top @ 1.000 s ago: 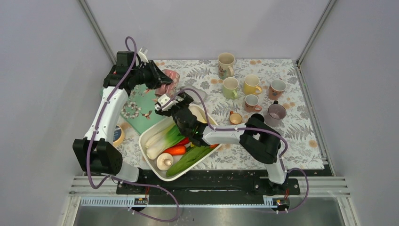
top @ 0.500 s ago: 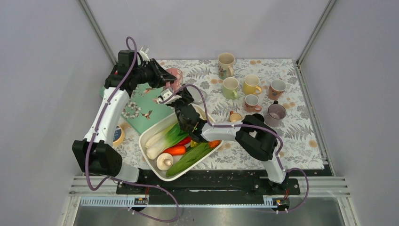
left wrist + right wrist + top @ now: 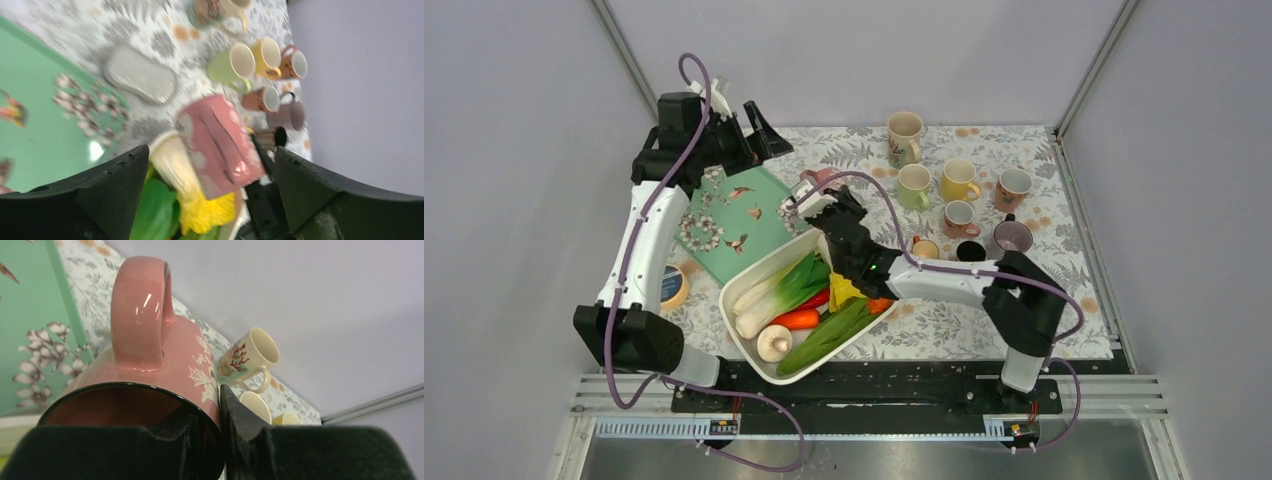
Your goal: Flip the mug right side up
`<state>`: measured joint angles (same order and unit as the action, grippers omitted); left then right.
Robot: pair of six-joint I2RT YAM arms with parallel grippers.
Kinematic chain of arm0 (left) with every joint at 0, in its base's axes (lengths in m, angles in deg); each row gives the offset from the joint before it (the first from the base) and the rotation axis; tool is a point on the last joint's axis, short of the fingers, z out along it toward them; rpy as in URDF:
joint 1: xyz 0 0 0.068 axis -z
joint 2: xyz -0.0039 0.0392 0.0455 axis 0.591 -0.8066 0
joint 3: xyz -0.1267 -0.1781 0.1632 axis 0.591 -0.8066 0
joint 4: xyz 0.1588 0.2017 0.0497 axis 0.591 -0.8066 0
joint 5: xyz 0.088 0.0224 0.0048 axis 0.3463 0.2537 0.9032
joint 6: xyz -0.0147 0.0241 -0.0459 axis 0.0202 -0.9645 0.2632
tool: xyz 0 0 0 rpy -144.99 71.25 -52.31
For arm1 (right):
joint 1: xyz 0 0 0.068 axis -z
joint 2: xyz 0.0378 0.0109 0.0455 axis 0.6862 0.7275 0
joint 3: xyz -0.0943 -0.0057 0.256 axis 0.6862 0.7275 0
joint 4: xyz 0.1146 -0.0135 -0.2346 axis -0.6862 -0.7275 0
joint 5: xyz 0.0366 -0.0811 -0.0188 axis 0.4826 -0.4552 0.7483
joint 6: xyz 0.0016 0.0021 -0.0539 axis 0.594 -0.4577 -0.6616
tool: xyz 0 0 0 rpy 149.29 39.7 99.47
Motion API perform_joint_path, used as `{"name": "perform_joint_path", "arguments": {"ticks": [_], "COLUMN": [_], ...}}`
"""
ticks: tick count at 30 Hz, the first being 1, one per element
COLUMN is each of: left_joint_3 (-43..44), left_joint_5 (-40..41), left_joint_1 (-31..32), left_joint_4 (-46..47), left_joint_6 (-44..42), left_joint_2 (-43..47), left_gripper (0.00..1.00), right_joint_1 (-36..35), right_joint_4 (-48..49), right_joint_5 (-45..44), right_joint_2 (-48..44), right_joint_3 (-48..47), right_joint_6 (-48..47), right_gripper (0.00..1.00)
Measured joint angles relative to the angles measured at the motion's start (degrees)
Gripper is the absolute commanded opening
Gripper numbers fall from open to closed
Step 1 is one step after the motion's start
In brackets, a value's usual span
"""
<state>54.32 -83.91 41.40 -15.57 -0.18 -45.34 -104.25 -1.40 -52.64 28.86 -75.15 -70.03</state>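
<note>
The pink mug (image 3: 816, 178) hangs tilted above the far edge of the vegetable tray, its mouth toward the right arm. In the right wrist view the mug (image 3: 150, 355) fills the frame, handle on top. My right gripper (image 3: 215, 400) is shut on its rim, one finger inside and one outside. In the top view the right gripper (image 3: 822, 200) sits just below the mug. My left gripper (image 3: 756, 132) is open at the back left, away from the mug. Its wrist view shows the mug (image 3: 220, 140) between and beyond the wide jaws of the left gripper (image 3: 210, 149), untouched.
A white tray (image 3: 734, 330) of vegetables lies in front of the arms. A green patterned mat (image 3: 734, 225) is to its left, a tape roll (image 3: 674, 288) at the left edge. Several upright mugs (image 3: 914, 185) stand at the back right.
The left gripper opened, let go of the mug and drew back up and left. The right gripper shut on the mug's rim and carried it slightly right.
</note>
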Motion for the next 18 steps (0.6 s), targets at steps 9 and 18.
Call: {"name": "perform_joint_path", "arguments": {"ticks": [9,18], "left_joint_3": [10.1,10.7], "left_joint_5": [13.1,21.5], "left_joint_1": [-3.2,-7.5], "left_joint_4": [-1.1,-3.8], "left_joint_6": [-21.5,-35.8], "left_joint_2": [-0.1,-7.8], "left_gripper": [0.99,0.99], "right_joint_1": [6.3,20.0], "right_joint_4": [-45.6,-75.8], "right_joint_5": [7.6,24.1], "right_joint_2": [-15.0,-25.2], "right_joint_3": [-6.4,-8.7], "right_joint_6": [21.5,37.1], "right_gripper": [0.00,0.00]}}
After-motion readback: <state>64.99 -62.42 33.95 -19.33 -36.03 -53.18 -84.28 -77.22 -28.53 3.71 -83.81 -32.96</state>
